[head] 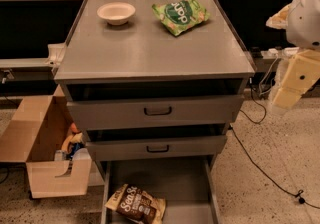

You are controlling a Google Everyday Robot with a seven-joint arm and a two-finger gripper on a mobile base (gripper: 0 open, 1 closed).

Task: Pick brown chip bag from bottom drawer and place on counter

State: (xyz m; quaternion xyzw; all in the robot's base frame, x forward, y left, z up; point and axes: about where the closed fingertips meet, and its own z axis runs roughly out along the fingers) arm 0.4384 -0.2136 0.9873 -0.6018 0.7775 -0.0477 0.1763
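Note:
The brown chip bag (136, 204) lies flat in the open bottom drawer (185, 180), near its front left, with its white "Sea Salt" script facing up. The counter (150, 48) is the grey top of the drawer cabinet. My gripper (295, 82) hangs at the right edge of the view, beside the cabinet's right side higher than the counter top. It is well above and to the right of the bag and touches nothing.
A green chip bag (180, 15) and a white bowl (116, 12) sit at the back of the counter. The two upper drawers (157, 111) are slightly pulled out. An open cardboard box (42, 143) stands on the floor at left. Cables (265, 168) run across the floor at right.

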